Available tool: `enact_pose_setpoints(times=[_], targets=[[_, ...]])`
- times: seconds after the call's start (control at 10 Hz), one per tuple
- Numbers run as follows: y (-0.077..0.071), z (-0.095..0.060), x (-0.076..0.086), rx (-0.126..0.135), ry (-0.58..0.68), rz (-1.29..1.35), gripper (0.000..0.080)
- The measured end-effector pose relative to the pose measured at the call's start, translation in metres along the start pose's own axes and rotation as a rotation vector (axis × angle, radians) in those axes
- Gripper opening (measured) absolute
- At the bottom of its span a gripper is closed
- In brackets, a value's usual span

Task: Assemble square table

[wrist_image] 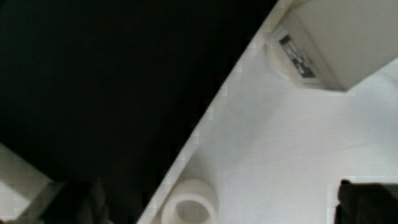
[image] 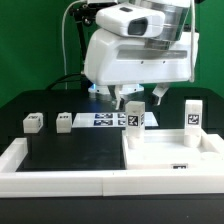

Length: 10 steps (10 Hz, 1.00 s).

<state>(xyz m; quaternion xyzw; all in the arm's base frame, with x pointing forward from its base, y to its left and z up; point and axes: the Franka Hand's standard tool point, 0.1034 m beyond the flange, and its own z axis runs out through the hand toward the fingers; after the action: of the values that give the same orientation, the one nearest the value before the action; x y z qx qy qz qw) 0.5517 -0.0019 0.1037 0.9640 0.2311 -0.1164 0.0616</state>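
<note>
The white square slab (image: 172, 150) lies at the exterior view's right with a tag on its front rim. Two white tagged legs stand upright at its far edge, one at the far left corner (image: 134, 118) and one at the far right (image: 192, 115). Two more small legs (image: 33, 122) (image: 65, 121) lie on the black table at the left. My gripper (image: 140, 98) hangs open and empty above the slab's near left corner. In the wrist view my gripper (wrist_image: 214, 205) is over the slab (wrist_image: 302, 140), above a round hole (wrist_image: 191, 208); a tagged white block (wrist_image: 302, 55) shows farther off.
The marker board (image: 104, 120) lies flat behind the slab's left corner. The long white border wall (image: 60, 182) runs along the front and up the left side (image: 14, 152). A green backdrop stands behind the table.
</note>
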Motion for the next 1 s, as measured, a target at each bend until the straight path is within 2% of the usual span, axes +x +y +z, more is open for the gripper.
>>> enact_pose_setpoints(times=[0.1,0.4,0.5,0.6,0.7,0.8,1.0], targets=[[0.005,0.002,-0.004,0.017,-0.007,0.026,0.0649],[0.006,0.002,-0.005,0.017,-0.008,0.019,0.0649],[0.012,0.004,-0.008,0.017,-0.01,0.022,0.0649],[0.023,0.004,-0.015,0.022,-0.024,0.02,0.0649],[0.042,0.004,-0.025,0.029,-0.047,0.044,0.0649],[0.059,0.007,-0.037,0.061,-0.063,0.107,0.0649],[0.078,0.02,-0.062,0.128,-0.123,0.223,0.0649]])
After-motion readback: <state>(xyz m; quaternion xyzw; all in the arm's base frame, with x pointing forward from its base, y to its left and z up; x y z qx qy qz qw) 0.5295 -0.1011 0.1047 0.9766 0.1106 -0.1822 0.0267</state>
